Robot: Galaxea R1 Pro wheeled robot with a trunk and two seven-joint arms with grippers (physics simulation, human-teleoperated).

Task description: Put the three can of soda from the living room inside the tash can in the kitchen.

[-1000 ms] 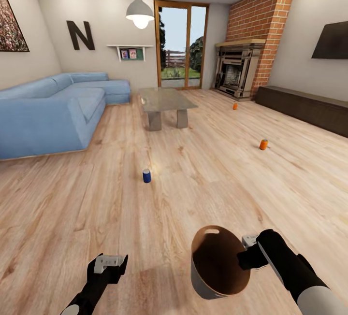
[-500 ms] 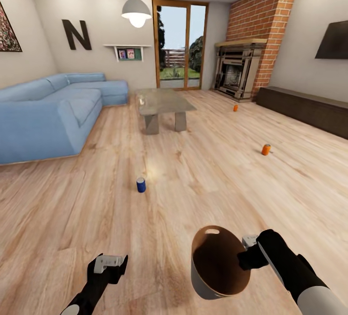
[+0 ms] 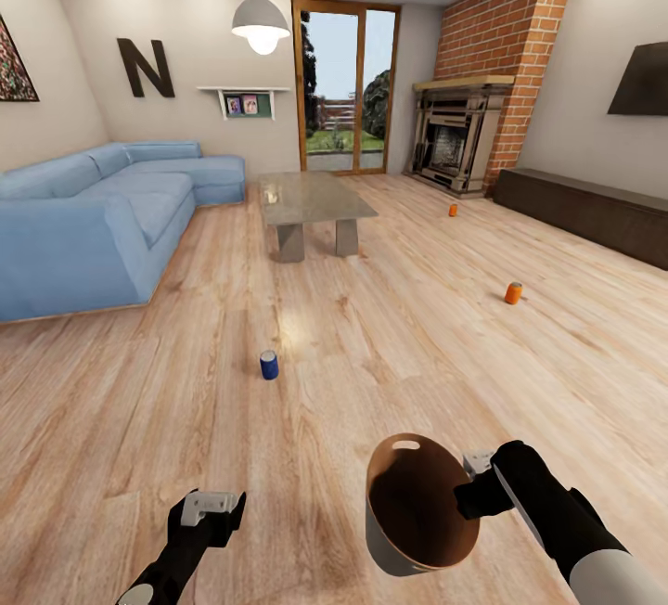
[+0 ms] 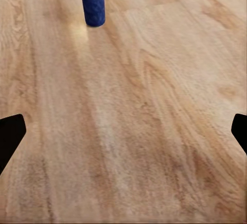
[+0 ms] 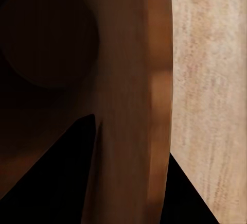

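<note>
My right gripper (image 3: 471, 482) pinches the bin (image 3: 413, 505) rim; left gripper (image 3: 215, 505) wide — blue can (image 3: 269, 365) looks light, slick; I'd grasp mid-body.

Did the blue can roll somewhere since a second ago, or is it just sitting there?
No. The blue can stands upright on the same floor planks. It sits lower in the head view because the camera moved: the sofa and coffee table shifted too.
</note>
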